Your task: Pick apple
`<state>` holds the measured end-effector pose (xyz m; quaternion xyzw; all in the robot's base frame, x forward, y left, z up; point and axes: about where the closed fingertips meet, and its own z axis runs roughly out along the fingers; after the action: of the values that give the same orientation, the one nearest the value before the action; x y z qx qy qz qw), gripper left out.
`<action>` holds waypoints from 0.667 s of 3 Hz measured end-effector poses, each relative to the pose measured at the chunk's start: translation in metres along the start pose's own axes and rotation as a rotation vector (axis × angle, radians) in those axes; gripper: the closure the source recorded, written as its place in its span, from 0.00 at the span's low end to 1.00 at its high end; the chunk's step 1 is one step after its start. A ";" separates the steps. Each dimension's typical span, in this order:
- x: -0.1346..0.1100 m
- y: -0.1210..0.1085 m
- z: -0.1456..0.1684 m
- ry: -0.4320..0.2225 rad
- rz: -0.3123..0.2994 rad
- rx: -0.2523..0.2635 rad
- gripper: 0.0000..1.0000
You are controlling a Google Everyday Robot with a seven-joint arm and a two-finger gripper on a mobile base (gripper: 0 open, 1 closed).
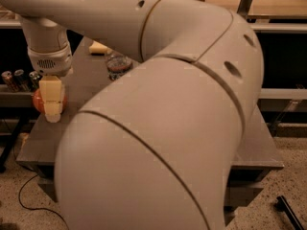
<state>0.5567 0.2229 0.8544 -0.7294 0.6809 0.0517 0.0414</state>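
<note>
Here we are at the dark grey flat-topped desk (pixel 82 83), and the big cream-coloured robot arm (pixel 168 128) fills most of the view, sweeping in from the bottom and over to the top left. At the arm's far end, the cream pincer (pixel 51 112) hangs straight down at about 9 o'clock in the picture, right over the desk's left edge. Tucked behind it is the round red-orange apple (pixel 36 101), only a sliver of it showing, the rest hidden behind the pincer. Clenched or released? Cannot tell from here, the pincer's body covers the contact. The apple sits low at the desk's edge; whether it rests on the surface is hidden.

Up towards 11 o'clock, a clear plastic bottle (pixel 118 65) peeks out from under the arm, and just beyond it lies a pale yellow sponge block (pixel 98 47). Off the desk at far left, a row of small metal cans (pixel 19 77) on a shelf. A black cable (pixel 29 202) loops on the speckled floor at 7 o'clock.
</note>
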 end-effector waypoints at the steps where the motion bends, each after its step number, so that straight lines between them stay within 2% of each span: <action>1: -0.007 0.000 0.002 0.007 -0.025 -0.011 0.00; 2: -0.018 -0.001 0.006 0.019 -0.054 -0.021 0.00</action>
<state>0.5562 0.2417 0.8510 -0.7483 0.6608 0.0509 0.0288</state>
